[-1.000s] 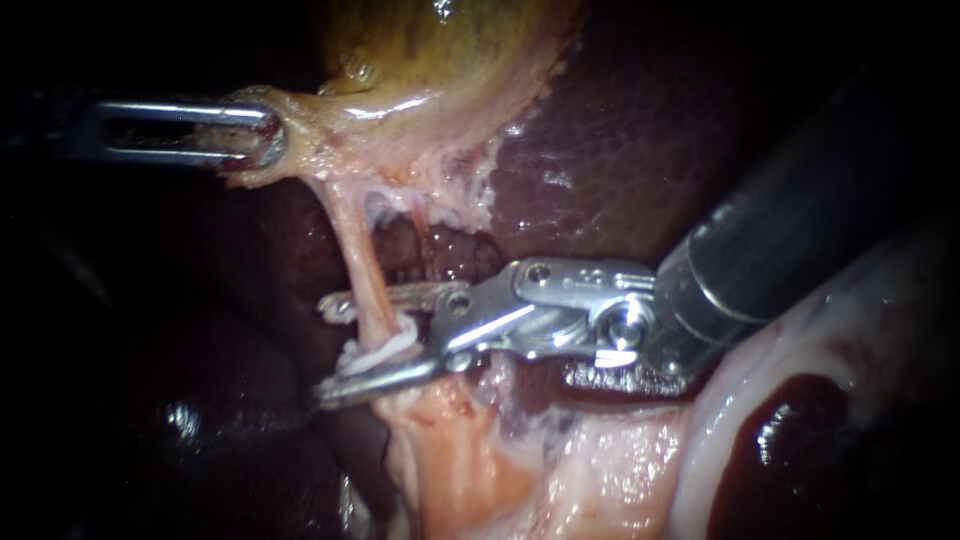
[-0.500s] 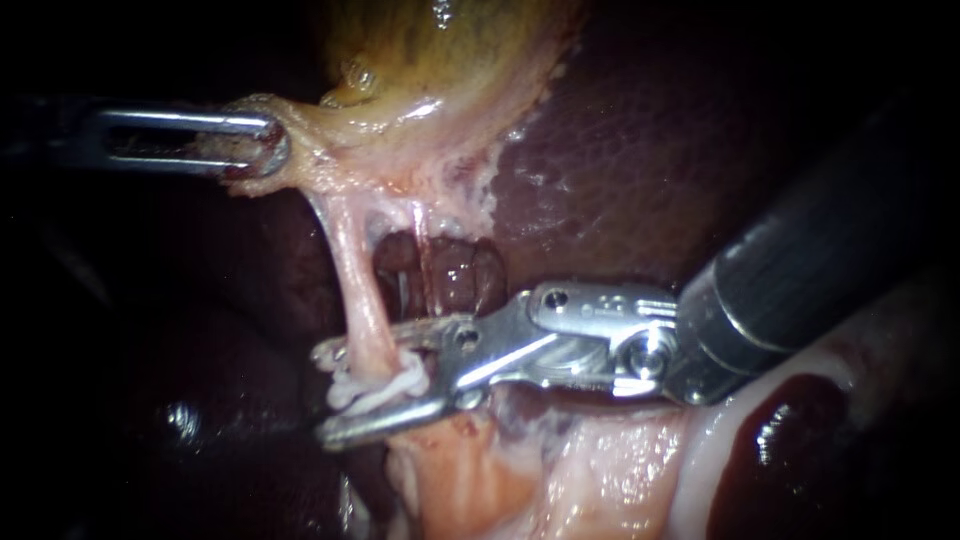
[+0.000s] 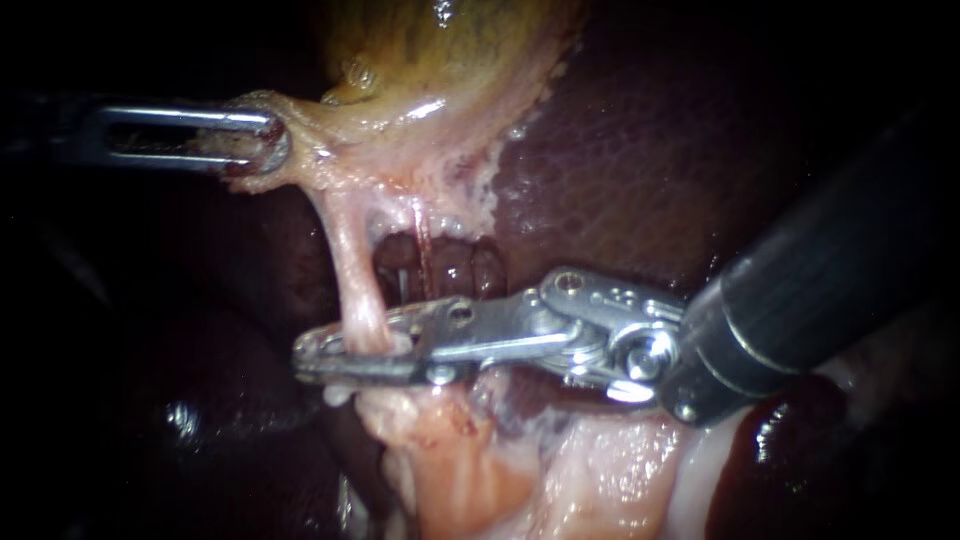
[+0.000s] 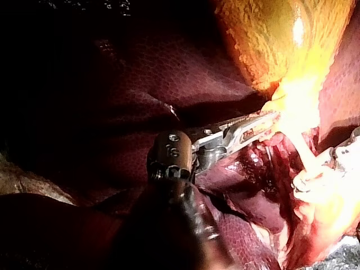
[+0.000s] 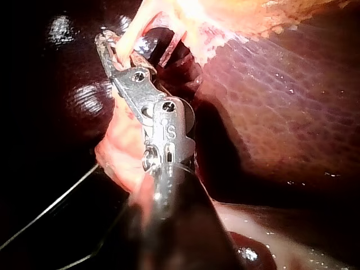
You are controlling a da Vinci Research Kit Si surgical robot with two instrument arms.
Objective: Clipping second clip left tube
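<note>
The yellow-green gallbladder (image 3: 440, 60) lies at the top, and its pale neck is pulled leftward by my left instrument (image 3: 270, 140), jaws shut on that tissue. From the neck the pink left tube (image 3: 350, 260) runs down, with a thinner right tube (image 3: 422, 245) beside it. My right instrument (image 3: 310, 357) comes in from the right, its long metal jaws shut across the left tube low down. The clip inside the jaws is partly hidden. The right wrist view shows the same jaws (image 5: 107, 48) closed on the tube (image 5: 132, 34). In the left wrist view, my left instrument (image 4: 264, 121) grips the yellow tissue.
Dark red liver (image 3: 620, 150) surrounds the tubes behind and to the right. Pale pink fatty tissue (image 3: 450, 450) lies below the right instrument's jaws. A dark window (image 3: 445, 270) opens between the two tubes.
My right instrument's jaws, open around the left tube with a white clip between them, have closed on the tube. Only bits of the clip still show. The left instrument has held still.
</note>
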